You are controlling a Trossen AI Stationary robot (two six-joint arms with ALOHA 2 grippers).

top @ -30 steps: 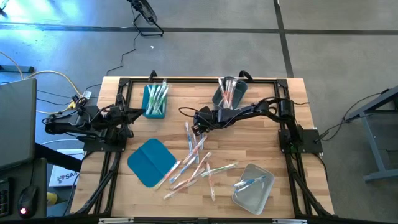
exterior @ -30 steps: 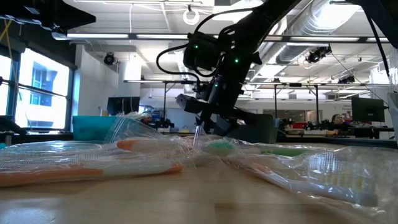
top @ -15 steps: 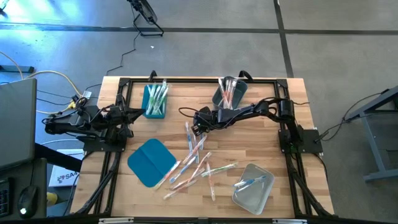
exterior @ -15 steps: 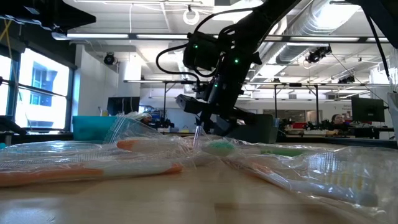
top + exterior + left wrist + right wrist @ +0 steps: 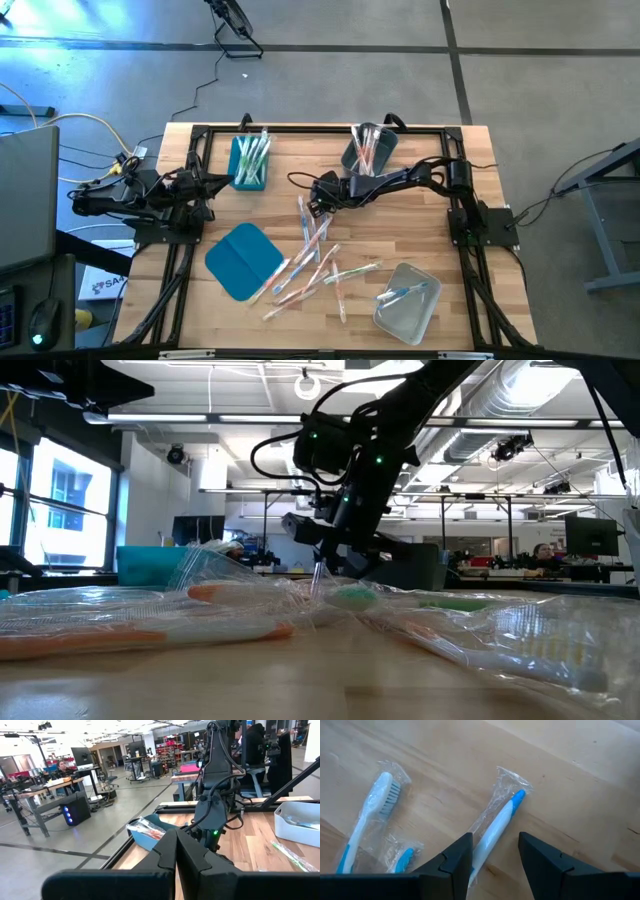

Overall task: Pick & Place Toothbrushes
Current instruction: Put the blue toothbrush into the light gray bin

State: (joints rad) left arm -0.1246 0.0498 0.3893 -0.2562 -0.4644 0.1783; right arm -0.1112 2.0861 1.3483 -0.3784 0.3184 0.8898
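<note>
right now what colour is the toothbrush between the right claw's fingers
Blue and white, in a clear wrapper: the toothbrush lies between the open right claw fingers. Right wrist view shows it best.

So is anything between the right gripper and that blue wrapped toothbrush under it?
Nothing visible. The right gripper is open, its fingers either side of the blue toothbrush, with other wrapped toothbrushes beside it.

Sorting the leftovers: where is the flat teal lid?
In the high view the teal lid lies flat on the table's near-left part, beside the loose toothbrushes.
</note>
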